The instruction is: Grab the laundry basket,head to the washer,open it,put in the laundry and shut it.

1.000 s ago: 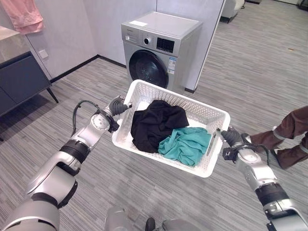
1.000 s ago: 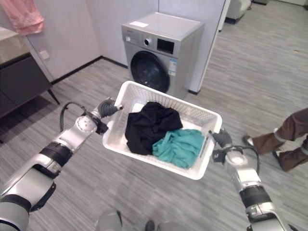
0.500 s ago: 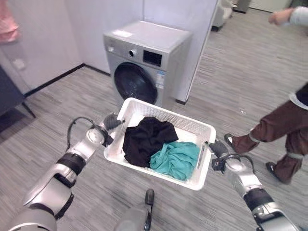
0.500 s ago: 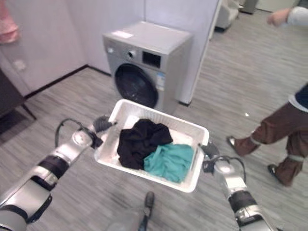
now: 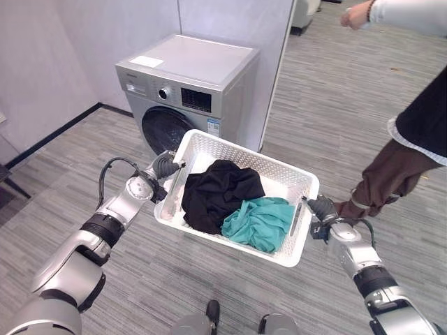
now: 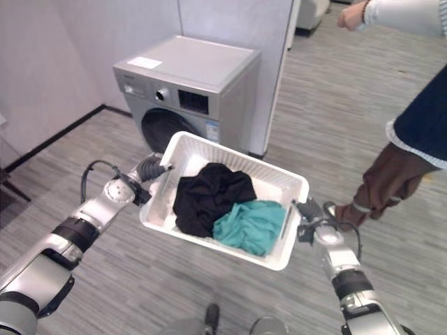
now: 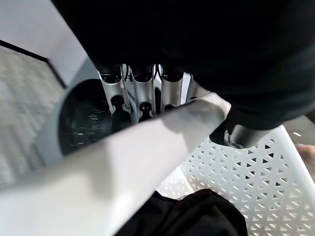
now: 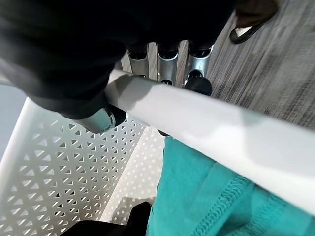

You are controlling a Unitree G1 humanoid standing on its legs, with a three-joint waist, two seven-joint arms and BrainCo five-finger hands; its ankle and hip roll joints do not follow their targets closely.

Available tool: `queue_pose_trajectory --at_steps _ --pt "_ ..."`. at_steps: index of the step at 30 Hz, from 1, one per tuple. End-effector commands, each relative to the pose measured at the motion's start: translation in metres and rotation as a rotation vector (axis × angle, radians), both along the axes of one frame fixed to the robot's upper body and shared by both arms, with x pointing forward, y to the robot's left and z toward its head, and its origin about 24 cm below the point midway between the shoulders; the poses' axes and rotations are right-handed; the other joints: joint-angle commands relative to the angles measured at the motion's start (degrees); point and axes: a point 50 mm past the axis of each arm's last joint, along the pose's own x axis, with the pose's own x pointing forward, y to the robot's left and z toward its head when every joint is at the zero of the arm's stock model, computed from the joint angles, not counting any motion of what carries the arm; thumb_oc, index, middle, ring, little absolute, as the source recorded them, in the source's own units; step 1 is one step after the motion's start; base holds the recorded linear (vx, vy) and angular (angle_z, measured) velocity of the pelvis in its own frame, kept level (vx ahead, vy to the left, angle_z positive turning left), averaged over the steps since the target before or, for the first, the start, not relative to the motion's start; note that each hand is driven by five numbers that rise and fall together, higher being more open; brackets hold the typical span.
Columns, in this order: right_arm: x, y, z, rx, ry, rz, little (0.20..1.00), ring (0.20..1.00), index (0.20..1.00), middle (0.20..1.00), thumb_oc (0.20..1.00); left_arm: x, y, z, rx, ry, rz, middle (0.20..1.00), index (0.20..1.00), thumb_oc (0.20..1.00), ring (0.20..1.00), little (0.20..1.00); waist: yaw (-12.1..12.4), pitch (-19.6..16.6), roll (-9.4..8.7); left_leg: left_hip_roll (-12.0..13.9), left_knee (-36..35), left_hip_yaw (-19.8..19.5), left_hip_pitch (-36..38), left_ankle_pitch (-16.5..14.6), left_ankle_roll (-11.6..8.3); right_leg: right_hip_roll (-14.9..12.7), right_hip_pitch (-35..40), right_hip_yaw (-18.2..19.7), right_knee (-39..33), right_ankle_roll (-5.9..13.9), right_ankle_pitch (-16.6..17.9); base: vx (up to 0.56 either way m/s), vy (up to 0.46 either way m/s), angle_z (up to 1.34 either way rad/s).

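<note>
A: Where's the white laundry basket (image 5: 285,180)?

B: In the air, just before the grey front-loading washer (image 5: 187,91), door closed. Left robot hand (image 5: 165,166) curls round one short rim, right robot hand (image 5: 320,208) round the other. Black garment (image 5: 220,192) and teal garment (image 5: 260,222) inside.

A: Room around it?

B: Bare floor (image 5: 84,160) left; a person (image 5: 408,132) stands near the right side.

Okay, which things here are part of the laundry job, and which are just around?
Part of the job: white laundry basket, black garment, teal garment, washer, left hand, right hand.

Just around: a person standing nearby.
</note>
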Motion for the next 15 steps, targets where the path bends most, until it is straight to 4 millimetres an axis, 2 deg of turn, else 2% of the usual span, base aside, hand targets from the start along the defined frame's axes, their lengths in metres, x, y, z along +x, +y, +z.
queue_pose_trajectory --at_steps 1,2,4,8,13,14,15 --pt "0.005 -0.054 0.042 -0.098 -0.144 -0.126 0.2 0.2 0.2 0.2 0.2 0.006 0.063 0.049 -0.053 -0.174 0.241 0.2 0.2 0.2 0.2 0.2 1.3 -4.1 0.06 3.2 2.6 6.2 0.9 -6.9 -7.2 -2.4 -2.2 1.6 -0.8 3.05 8.6 0.12 -0.091 0.29" --pt "0.002 -0.056 0.038 -0.09 -0.132 -0.136 0.2 0.2 0.2 0.2 0.2 0.008 0.065 0.05 -0.056 -0.179 0.257 0.2 0.2 0.2 0.2 0.2 1.7 -4.2 -1.42 2.2 3.4 6.5 0.9 -7.7 -7.43 -3.1 1.4 1.0 -6.2 3.28 9.1 0.07 -0.048 0.34" --pt "0.001 -0.055 0.039 -0.09 -0.137 -0.126 0.2 0.2 0.2 0.2 0.2 0.007 0.064 0.047 -0.058 -0.175 0.26 0.2 0.2 0.2 0.2 0.2 2.1 -5.2 -1.79 2.3 2.9 6.6 1.4 -8.1 -7.63 -3.1 3.4 0.1 -8.7 3.8 10.0 0.11 -0.08 0.39" --pt "-0.003 -0.058 0.034 -0.094 -0.12 -0.128 0.2 0.2 0.2 0.2 0.2 0.007 0.062 0.043 -0.068 -0.168 0.257 0.2 0.2 0.2 0.2 0.2 1.7 -6.9 -1.74 2.9 1.5 5.9 1.3 -7.7 -8.23 -2.4 5.4 -1.2 -11.2 4.0 10.7 0.1 -0.079 0.16" --pt "-0.01 -0.059 0.028 -0.09 -0.1 -0.125 0.2 0.2 0.2 0.2 0.2 0.008 0.057 0.038 -0.075 -0.157 0.253 0.2 0.2 0.2 0.2 0.2 1.4 -8.4 -1.64 3.7 -0.5 4.5 2.6 -7.5 -8.94 -1.4 7.5 -1.7 -12.1 3.58 9.4 0.07 -0.053 0.04" --pt "-0.133 -0.038 -0.115 -0.062 0.431 -0.149 0.2 0.2 0.2 0.2 0.2 -0.176 0.068 -0.173 -0.499 0.278 0.718 0.2 0.2 0.2 0.2 0.2 0.0 -4.9 -1.81 8.3 -2.3 23.8 -2.3 -7.5 -10.62 -1.2 7.1 -8.9 -17.8 1.76 7.6 0.04 -0.025 -0.03" --pt "-0.134 -0.038 -0.115 -0.064 0.434 -0.151 0.2 0.2 0.2 0.2 0.2 -0.178 0.067 -0.175 -0.501 0.288 0.718 0.2 0.2 0.2 0.2 0.2 0.0 -5.1 -1.71 8.3 -2.7 23.7 -1.8 -7.3 -10.7 -1.2 7.4 -9.3 -17.8 1.74 7.6 0.02 -0.011 0.03"
